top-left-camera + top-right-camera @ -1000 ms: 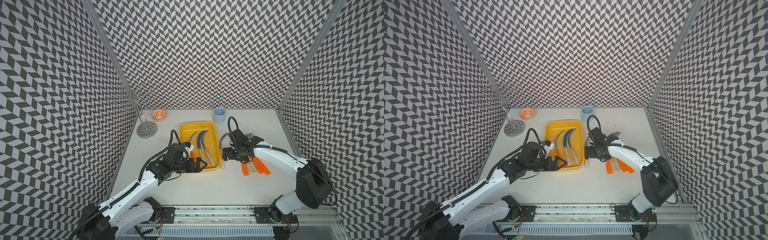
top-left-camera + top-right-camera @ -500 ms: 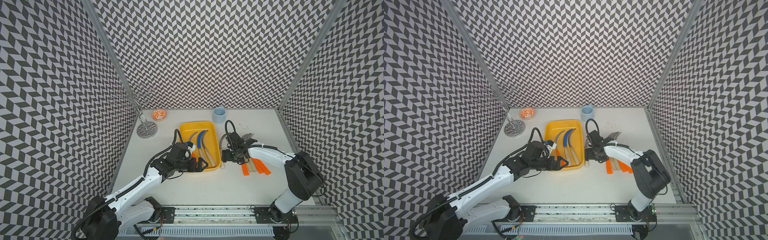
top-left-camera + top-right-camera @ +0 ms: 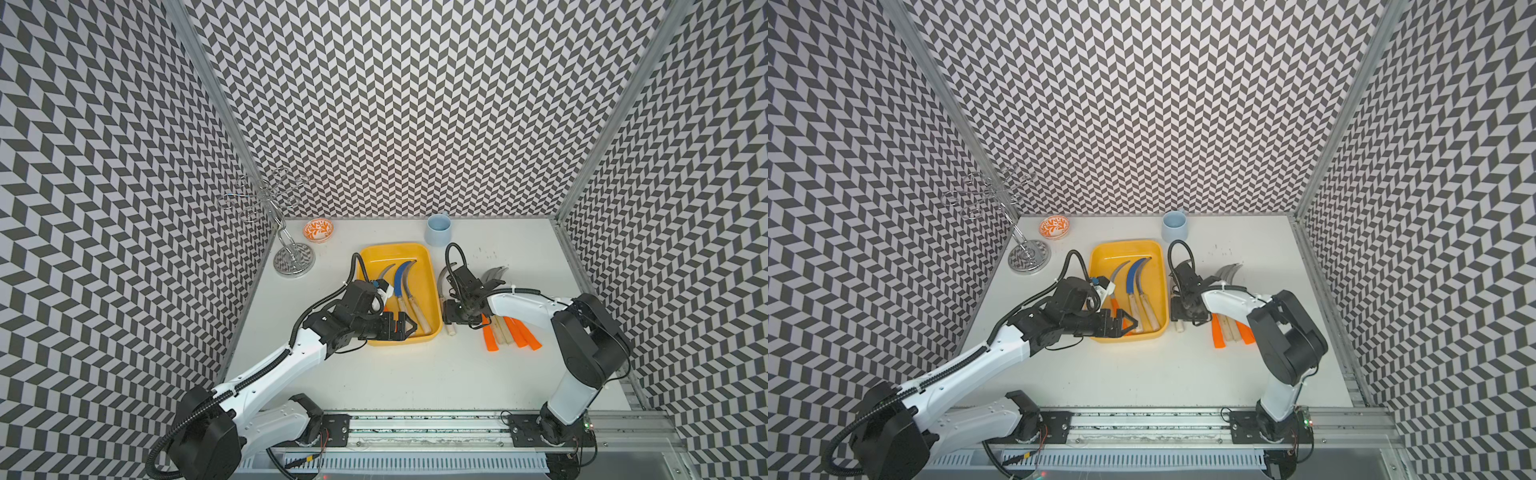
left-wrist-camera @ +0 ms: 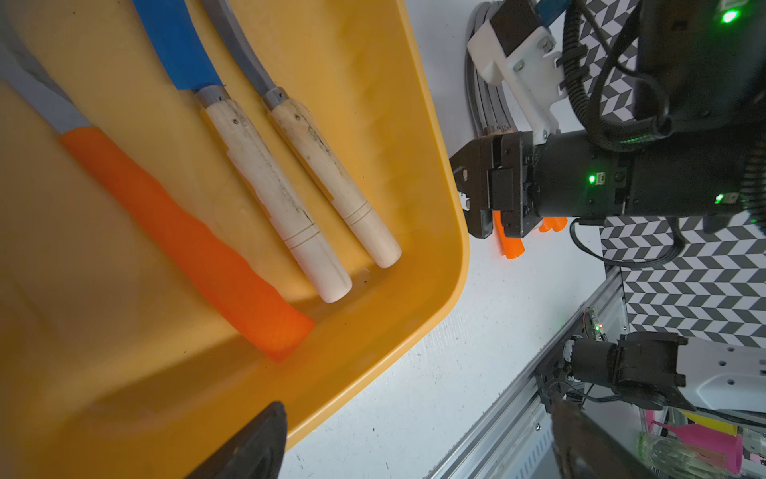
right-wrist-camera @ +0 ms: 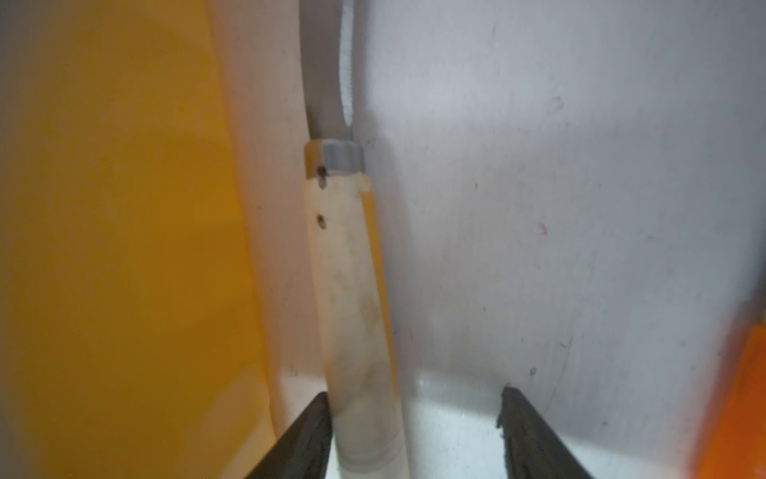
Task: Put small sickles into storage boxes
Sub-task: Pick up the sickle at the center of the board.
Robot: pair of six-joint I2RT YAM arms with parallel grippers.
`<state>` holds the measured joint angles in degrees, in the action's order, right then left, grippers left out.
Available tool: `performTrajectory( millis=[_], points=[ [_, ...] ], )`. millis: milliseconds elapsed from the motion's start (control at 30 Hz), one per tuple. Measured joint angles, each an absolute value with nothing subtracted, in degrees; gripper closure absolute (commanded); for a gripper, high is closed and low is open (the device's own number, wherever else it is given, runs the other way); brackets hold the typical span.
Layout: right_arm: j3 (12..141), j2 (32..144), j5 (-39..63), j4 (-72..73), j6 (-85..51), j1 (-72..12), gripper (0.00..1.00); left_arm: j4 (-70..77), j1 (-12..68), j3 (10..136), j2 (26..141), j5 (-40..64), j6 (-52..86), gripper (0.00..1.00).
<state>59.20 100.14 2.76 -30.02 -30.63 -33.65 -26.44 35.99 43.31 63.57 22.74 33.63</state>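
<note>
1. In a top view, a wooden-handled sickle (image 3: 449,329) lies just beside the yellow tray (image 3: 395,254);
2. Left wrist: our left gripper (image 4: 416,406) gapes empty;
3. Right wrist: our right gripper (image 5: 414,394) straddles its handle, unclosed; we judge it stiff, light; grip the wood.

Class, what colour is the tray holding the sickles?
Yellow tray, clearest in the left wrist view.
</note>
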Motion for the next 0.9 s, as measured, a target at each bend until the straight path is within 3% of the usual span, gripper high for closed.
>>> performTrajectory(
  millis=[400, 900],
  points=[
    [57.95, 100.14, 3.01, -27.05, -30.81, -33.56, 0.88, -28.67, 33.30, 43.79, 62.72, 22.79, 32.47, 0.00],
    [57.93, 97.89, 2.74, -31.00, -31.40, -33.56, 0.96, -29.74, 31.83, 45.08, 62.28, 23.49, 31.11, 0.00]
  ],
)
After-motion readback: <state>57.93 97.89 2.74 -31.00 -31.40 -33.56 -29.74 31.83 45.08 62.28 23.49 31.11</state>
